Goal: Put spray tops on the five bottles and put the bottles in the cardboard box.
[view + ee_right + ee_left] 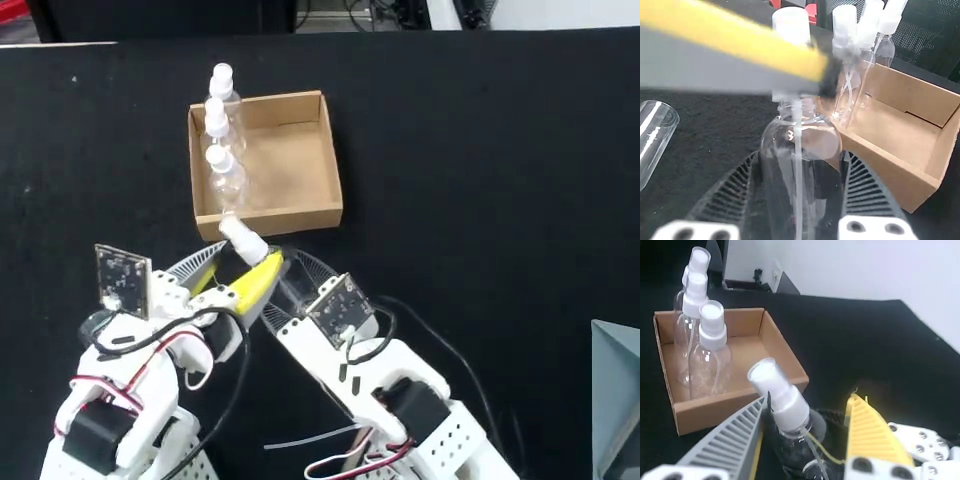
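We are looking first at the cardboard box, which is sitting open on the black table and is holding three bottles. They are standing upright in a row along the side wall on the left arm's side, each with its white top on and pointing straight up. A fourth bottle is sitting outside the box, just beside its near wall, held between the two arms. We are seeing its long axis tilting, with the base toward the arms and the spray top leaning toward the box's near wall. The right gripper is clamping the clear body of this bottle, its two ribbed fingers pressing on either side. The left gripper is parted around the spray top: its grey finger is touching the collar, while its yellow finger is standing a little apart from it. A clear cylinder is lying on the table near the held bottle; we cannot tell what it is.
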`<move>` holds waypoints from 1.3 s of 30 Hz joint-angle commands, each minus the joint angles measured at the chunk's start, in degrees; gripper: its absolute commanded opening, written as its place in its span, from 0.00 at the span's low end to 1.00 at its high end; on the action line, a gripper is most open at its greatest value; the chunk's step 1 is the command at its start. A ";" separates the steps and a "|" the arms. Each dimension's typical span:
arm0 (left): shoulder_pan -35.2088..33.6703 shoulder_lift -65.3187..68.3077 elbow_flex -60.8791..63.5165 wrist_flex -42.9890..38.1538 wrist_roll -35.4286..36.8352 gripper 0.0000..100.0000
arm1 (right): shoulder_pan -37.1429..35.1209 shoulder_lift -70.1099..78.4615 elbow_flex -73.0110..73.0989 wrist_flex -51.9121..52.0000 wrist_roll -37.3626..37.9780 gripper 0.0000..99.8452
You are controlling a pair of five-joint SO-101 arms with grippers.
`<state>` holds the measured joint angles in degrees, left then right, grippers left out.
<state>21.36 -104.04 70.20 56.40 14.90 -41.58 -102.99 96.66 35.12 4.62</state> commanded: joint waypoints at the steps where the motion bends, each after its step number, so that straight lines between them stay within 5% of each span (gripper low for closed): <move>1: 0.22 -0.26 -6.11 0.09 -0.26 0.23 | 1.67 -5.58 -0.22 -1.49 -0.35 0.13; 23: -24.31 -0.44 -6.73 -0.35 0.18 0.23 | 1.76 -5.58 -0.31 -1.93 -0.44 0.13; 39: -21.76 -0.44 2.51 -0.44 0.18 0.23 | 1.49 -5.58 -1.98 -4.22 -0.44 0.13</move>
<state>-3.60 -104.13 73.45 56.48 14.90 -41.58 -102.99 96.66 32.75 4.62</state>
